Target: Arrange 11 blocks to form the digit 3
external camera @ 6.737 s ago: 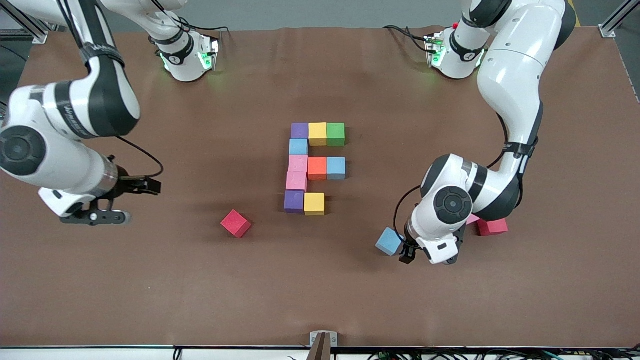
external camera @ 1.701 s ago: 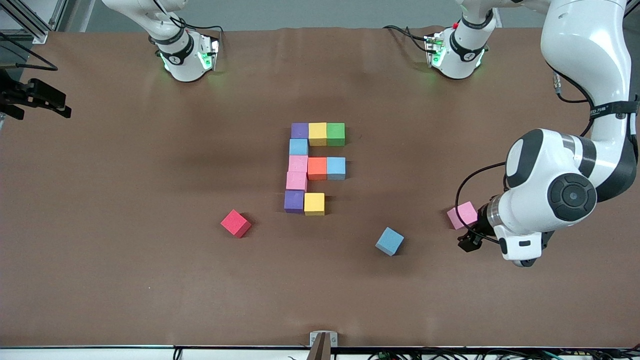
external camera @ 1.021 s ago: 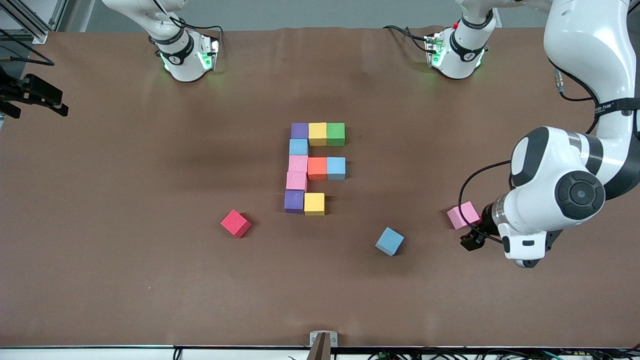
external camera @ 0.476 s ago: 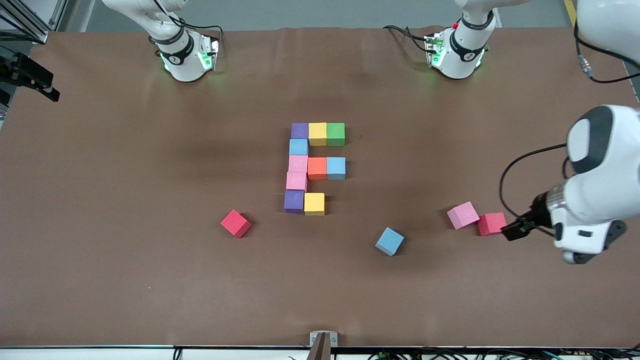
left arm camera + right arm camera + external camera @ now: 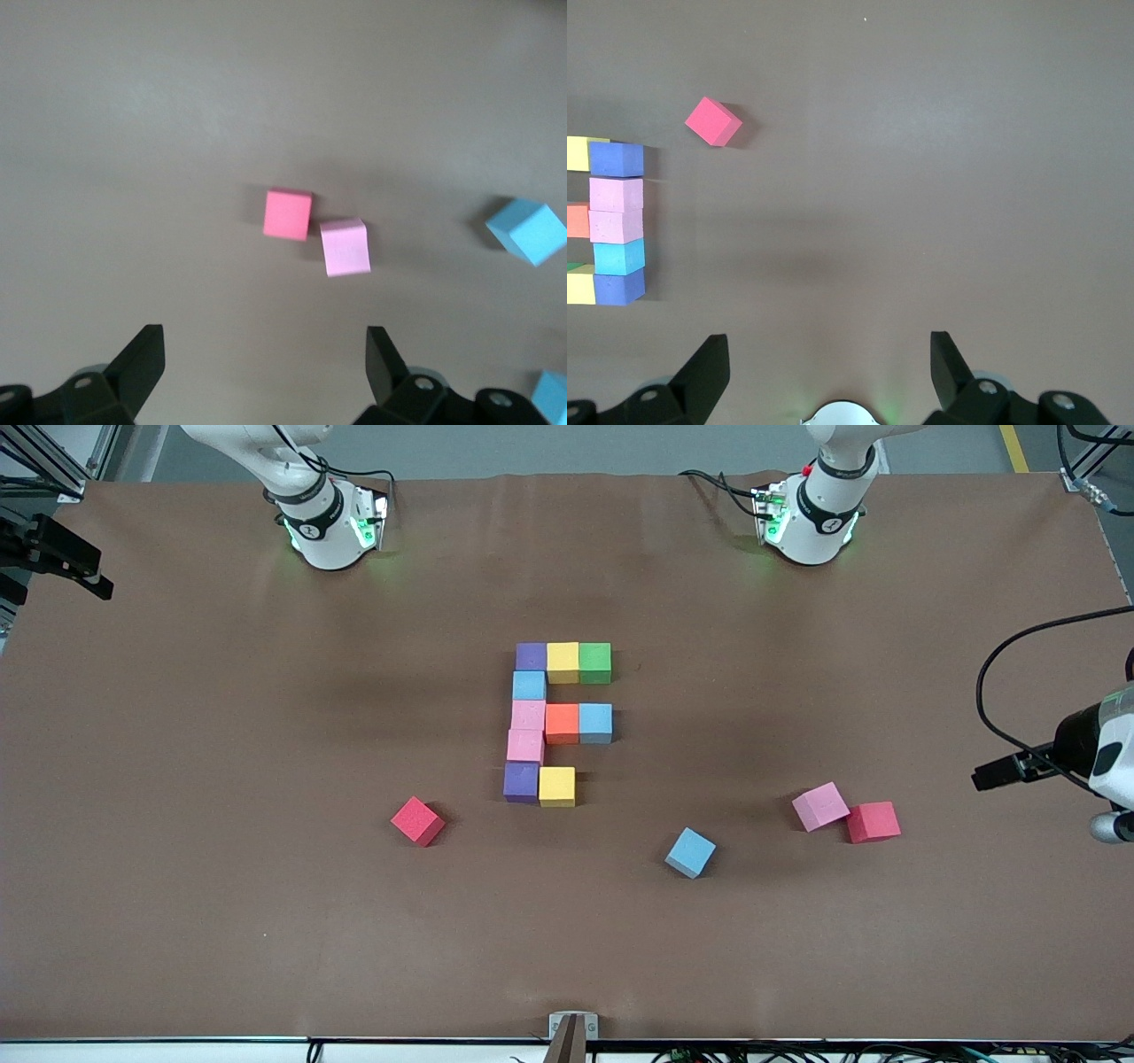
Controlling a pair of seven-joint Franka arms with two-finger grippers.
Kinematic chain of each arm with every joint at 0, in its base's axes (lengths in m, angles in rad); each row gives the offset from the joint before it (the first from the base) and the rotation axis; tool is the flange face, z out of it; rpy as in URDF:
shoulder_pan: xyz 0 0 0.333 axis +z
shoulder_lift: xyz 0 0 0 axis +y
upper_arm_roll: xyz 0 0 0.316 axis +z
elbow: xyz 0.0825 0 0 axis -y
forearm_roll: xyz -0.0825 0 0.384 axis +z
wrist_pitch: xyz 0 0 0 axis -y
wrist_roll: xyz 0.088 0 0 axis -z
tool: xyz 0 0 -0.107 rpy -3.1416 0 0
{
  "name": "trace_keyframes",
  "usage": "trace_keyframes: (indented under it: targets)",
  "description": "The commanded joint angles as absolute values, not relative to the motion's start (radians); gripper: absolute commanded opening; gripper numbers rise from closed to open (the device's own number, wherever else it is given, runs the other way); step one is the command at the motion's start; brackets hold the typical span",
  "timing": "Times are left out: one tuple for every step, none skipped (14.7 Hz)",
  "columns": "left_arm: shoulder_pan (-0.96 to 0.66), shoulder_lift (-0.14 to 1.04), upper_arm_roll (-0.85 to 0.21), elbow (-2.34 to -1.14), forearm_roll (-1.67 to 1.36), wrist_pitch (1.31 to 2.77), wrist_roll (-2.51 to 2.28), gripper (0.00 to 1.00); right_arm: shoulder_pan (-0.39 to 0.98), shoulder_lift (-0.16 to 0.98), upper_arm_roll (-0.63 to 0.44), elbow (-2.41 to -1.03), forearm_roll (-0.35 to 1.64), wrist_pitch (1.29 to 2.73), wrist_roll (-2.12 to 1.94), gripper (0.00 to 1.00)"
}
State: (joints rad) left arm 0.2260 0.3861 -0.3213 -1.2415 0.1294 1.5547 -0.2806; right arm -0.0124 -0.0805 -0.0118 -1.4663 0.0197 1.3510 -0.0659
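My brown bench (image 5: 266, 912) carries 10 cubes (image 5: 558, 722) packed mid-bench, short of a 3. A loose light blue cube (image 5: 690, 852) lies nearer the front camera, toward my left arm's end. My left end effector (image 5: 264, 367) and right end effector (image 5: 829, 365) hang spread wide, holding nothing.

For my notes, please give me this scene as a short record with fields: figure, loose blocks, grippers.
figure: ten blocks joined at table middle; the digit lacks one block
loose blue block: alone, nearer the camera than the figure
loose pink block: touching a red cube, toward the left arm's end
second red cube: alone, toward the right arm's end
left gripper: open, holds nothing
right gripper: open, holds nothing
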Motion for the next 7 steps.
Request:
trace_keyframes:
  targets:
    - [0.195,0.276,-0.308,-1.371,0.092,1.562,-0.261,1.00,-0.012,-0.100,-0.015,-1.491,0.032,1.341,-0.074,1.00]
    - [0.167,0.238,-0.287,-1.405,0.089,1.566,-0.261,1.00,-0.012,-0.100,-0.015,-1.491,0.034,1.333,-0.069,1.00]
    - [0.144,0.201,-0.253,-1.435,0.068,1.566,-0.256,1.00,-0.012,-0.100,-0.015,-1.491,0.034,1.332,-0.063,1.00]
    - [0.126,0.161,-0.229,-1.471,0.034,1.566,-0.247,1.00,-0.012,-0.100,-0.014,-1.491,0.034,1.331,-0.060,1.00]
    - [0.101,0.119,-0.200,-1.517,0.025,1.578,-0.230,1.00,-0.012,-0.100,-0.014,-1.491,0.034,1.330,-0.058,1.00]
    - [0.089,0.115,-0.192,-1.538,0.023,1.594,-0.227,1.00,-0.012,-0.100,-0.014,-1.491,0.034,1.324,-0.058,1.00]
    - [0.089,0.138,-0.195,-1.546,0.018,1.617,-0.227,1.00,-0.012,-0.101,-0.014,-1.491,0.034,1.322,-0.058,1.00]
